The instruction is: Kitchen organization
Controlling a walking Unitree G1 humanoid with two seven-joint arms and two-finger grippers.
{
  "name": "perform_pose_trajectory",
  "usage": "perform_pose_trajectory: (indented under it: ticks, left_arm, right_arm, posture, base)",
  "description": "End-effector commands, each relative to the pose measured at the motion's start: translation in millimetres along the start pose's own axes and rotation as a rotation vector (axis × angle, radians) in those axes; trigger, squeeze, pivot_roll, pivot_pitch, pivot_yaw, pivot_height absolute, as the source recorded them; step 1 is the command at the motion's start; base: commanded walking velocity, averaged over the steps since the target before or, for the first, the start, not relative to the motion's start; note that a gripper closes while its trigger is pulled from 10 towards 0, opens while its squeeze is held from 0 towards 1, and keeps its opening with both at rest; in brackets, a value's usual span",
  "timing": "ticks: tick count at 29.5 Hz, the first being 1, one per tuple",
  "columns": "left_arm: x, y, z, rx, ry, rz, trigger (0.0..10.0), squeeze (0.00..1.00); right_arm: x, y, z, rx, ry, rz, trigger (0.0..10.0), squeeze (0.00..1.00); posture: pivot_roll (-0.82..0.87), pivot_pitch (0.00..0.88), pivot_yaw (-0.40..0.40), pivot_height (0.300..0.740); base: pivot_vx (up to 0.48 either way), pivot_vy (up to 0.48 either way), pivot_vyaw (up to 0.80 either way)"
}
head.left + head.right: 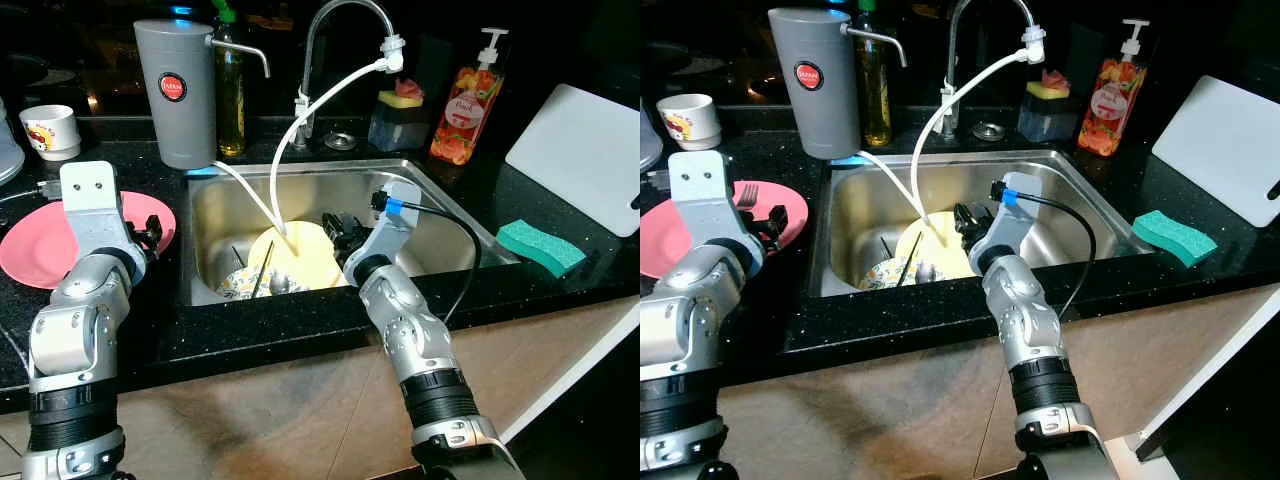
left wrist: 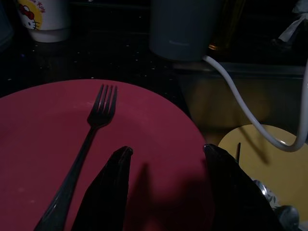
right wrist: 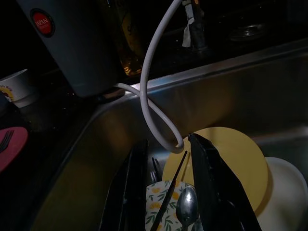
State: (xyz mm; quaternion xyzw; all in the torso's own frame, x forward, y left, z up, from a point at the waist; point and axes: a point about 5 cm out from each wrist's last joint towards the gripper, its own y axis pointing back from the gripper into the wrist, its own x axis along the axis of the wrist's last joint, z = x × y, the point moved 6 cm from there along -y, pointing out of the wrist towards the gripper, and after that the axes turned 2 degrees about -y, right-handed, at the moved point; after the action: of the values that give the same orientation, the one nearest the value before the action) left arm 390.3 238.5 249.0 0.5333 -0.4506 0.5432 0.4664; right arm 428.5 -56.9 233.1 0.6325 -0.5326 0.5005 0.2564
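Dark kitchen counter, steel sink (image 1: 450, 225): right gripper (image 3: 168, 183), fingers apart, well above spoon (image 3: 186, 204); left gripper (image 2: 166, 166) open over pink plate (image 2: 159, 125).

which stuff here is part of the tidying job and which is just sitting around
In play: yellow plate, floral dish, spoon in sink; fork on pink plate; right gripper; left gripper.

Lying about: green sponge, cutting board, soap bottle, mug.
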Motion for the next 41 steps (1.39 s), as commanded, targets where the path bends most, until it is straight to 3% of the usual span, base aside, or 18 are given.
perform_pose_trajectory:
  ticks: [1, 6, 31, 37, 41]
  left_arm:
    - [1.1, 1.0, 2.6, -0.011, 0.009, -0.001, 10.0, 0.0]
    - [3.8, 0.5, 3.3, -0.01, -0.045, 0.011, 10.0, 0.0]
    - [6.9, -2.5, 3.0, 0.026, -0.129, -0.005, 10.0, 0.0]
    - [10.1, -2.6, 3.4, 0.022, -0.156, 0.009, 10.0, 0.0]
    - [21.0, -0.9, 8.3, -0.008, -0.18, 0.09, 10.0, 0.0]
  right_arm:
    - [-1.1, 0.3, -0.2, 0.002, 0.012, -0.013, 10.0, 0.0]
    - [-0.9, 0.1, -0.4, 0.002, 0.012, -0.013, 10.0, 0.0]
    - [0.2, -1.0, -1.0, 0.014, 0.016, -0.012, 10.0, 0.0]
    - [0.7, -0.8, -0.9, 0.015, 0.015, -0.011, 10.0, 0.0]
    - [0.9, -1.0, -1.3, 0.016, 0.013, -0.007, 10.0, 0.0]
  posture:
    - [0.05, 0.07, -0.061, 0.74]
    - [0.06, 0.069, -0.058, 0.74]
    - [0.05, 0.063, -0.058, 0.74]
    - [0.05, 0.063, -0.058, 0.74]
    - [0.05, 0.051, -0.058, 0.74]
  base:
    - [0.0, 0.48, 0.0]
    - [0.0, 0.245, 0.0]
    - [0.0, 0.0, 0.0]
    - [0.0, 0.0, 0.0]
    - [0.0, 0.0, 0.0]
